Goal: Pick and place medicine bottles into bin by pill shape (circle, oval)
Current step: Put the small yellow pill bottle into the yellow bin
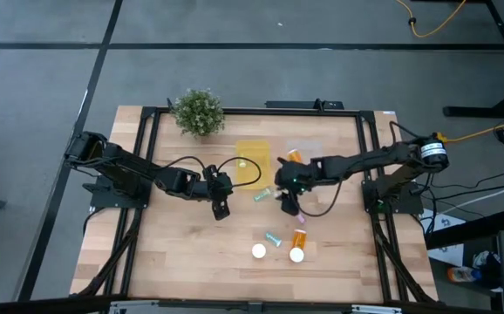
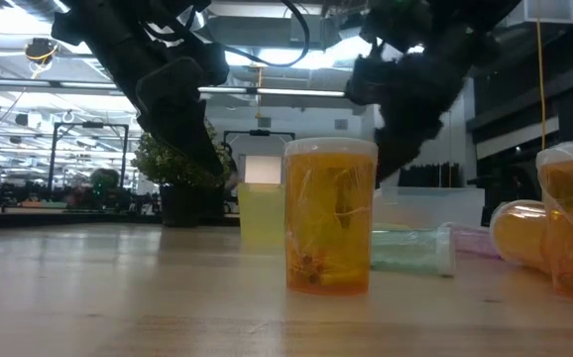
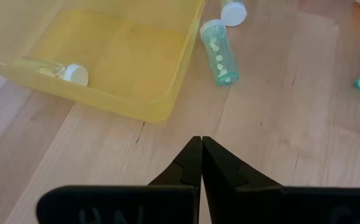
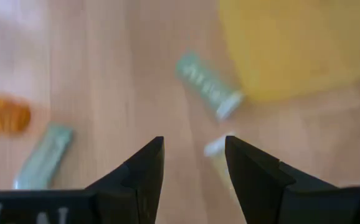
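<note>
My right gripper (image 4: 194, 149) hovers open over the table's middle (image 1: 285, 197), holding nothing. A teal vial (image 4: 208, 84) lies beyond its fingers. A pale cream vial (image 4: 219, 151) lies on the wood just past one fingertip. Another teal vial (image 4: 43, 165) and an orange bottle (image 4: 2, 115) lie off to the side. My left gripper (image 3: 201, 146) is shut and empty, near the yellow bin (image 3: 130, 68), which holds a white-capped vial (image 3: 61, 71). An orange bottle (image 2: 329, 218) stands upright near the front edge.
A potted plant (image 1: 198, 112) stands at the far edge. A clear bin (image 1: 304, 150) with an orange bottle (image 1: 294, 157) sits right of the yellow bin (image 1: 252, 161). Loose white-capped bottles (image 1: 296, 253) (image 1: 259, 251) and a teal vial (image 1: 274, 236) lie toward the near edge.
</note>
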